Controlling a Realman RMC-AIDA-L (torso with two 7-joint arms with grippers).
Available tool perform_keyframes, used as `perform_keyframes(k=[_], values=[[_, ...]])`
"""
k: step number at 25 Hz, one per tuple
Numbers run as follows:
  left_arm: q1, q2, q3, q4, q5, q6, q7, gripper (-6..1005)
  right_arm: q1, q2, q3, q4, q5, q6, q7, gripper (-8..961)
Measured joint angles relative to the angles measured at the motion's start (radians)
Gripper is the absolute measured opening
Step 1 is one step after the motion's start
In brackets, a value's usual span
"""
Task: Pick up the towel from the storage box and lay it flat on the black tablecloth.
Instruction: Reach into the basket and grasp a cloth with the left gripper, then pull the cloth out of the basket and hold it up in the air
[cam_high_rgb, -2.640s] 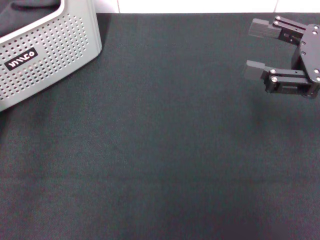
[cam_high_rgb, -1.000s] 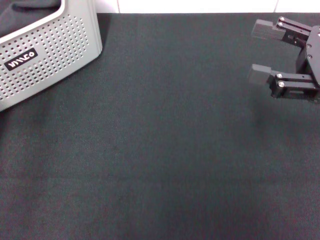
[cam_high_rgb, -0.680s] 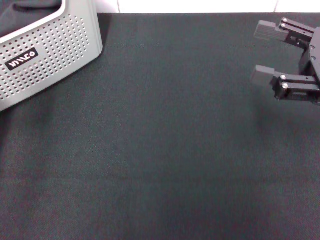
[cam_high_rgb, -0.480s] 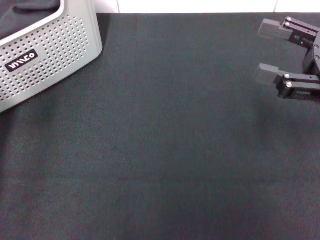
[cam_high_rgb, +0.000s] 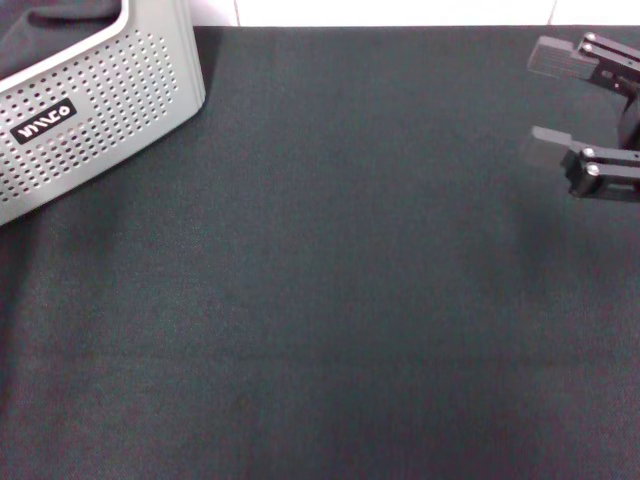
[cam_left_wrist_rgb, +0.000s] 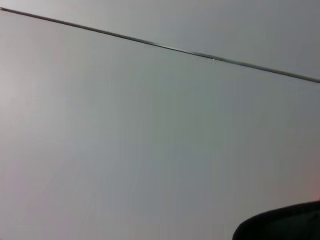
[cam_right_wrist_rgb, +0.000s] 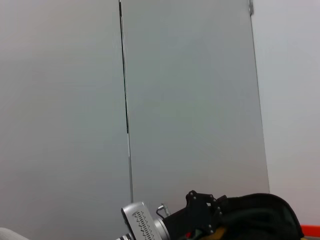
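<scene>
- The wide matte black tablecloth (cam_high_rgb: 340, 290) fills the head view's lower and middle frame.
- At upper right the black right gripper (cam_high_rgb: 548, 100) hovers above it, fingers spread, holding nothing.
- Well apart at upper left, the light-grey perforated storage box (cam_high_rgb: 95, 120) holds a dark fold; whether this is the towel cannot be told.

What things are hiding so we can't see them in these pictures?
- The towel: not clearly visible in any view. The head view shows only something dark inside the storage box, cut off by the picture's edge.
- The left pincer: seen only at the bottom of the right wrist view. The left wrist view shows a pale wall and a dark curved shape in the bottom right corner.
- The right pincer: open over the black tablecloth, but its arm is cut off at the head view's right edge.
</scene>
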Motion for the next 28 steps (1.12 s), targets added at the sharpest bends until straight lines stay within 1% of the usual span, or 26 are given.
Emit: perform_keyframes(k=[2,4,7,11,14,16,19,21,23,25,26,28], values=[[0.000,0.000,0.005,0.003,-0.005,0.000,0.000,4,-0.003,0.001,0.005,0.001,0.000,-0.007,-0.001,859],[0.000,-0.001,0.011,0.005,-0.014,0.005,0.000,4,-0.006,0.001,0.006,0.001,0.000,-0.008,-0.001,859],[0.000,0.001,0.045,0.007,-0.046,0.043,-0.012,4,-0.010,0.001,0.006,0.002,0.000,-0.008,-0.001,859],[0.001,0.005,0.107,0.009,-0.090,0.148,-0.075,4,-0.011,0.001,0.006,0.002,0.000,-0.008,-0.002,859],[0.016,0.005,0.172,0.034,-0.092,0.235,-0.185,4,-0.011,0.001,0.006,0.002,0.000,-0.008,-0.002,859],[0.044,0.008,0.215,0.082,-0.083,0.272,-0.325,4,-0.011,0.001,0.006,0.003,0.000,-0.010,-0.003,859],[0.098,0.012,0.235,0.179,-0.032,0.283,-0.583,4,-0.013,0.000,0.006,0.004,0.000,-0.014,-0.003,859],[0.136,0.016,0.222,0.250,0.055,0.291,-0.795,4,-0.014,-0.001,0.010,0.005,-0.001,-0.015,-0.003,859],[0.162,0.021,0.200,0.303,0.142,0.318,-0.969,4,-0.016,-0.002,0.021,0.008,-0.003,-0.018,-0.003,859],[0.183,0.022,0.173,0.350,0.222,0.365,-1.120,4,-0.018,-0.002,0.034,0.014,-0.006,-0.020,-0.003,859],[0.196,0.023,0.153,0.378,0.265,0.407,-1.226,4,-0.019,-0.002,0.037,0.017,-0.006,-0.020,-0.004,860],[0.212,0.023,0.113,0.419,0.306,0.483,-1.418,4,-0.019,-0.002,0.042,0.025,-0.008,-0.020,-0.014,860]])
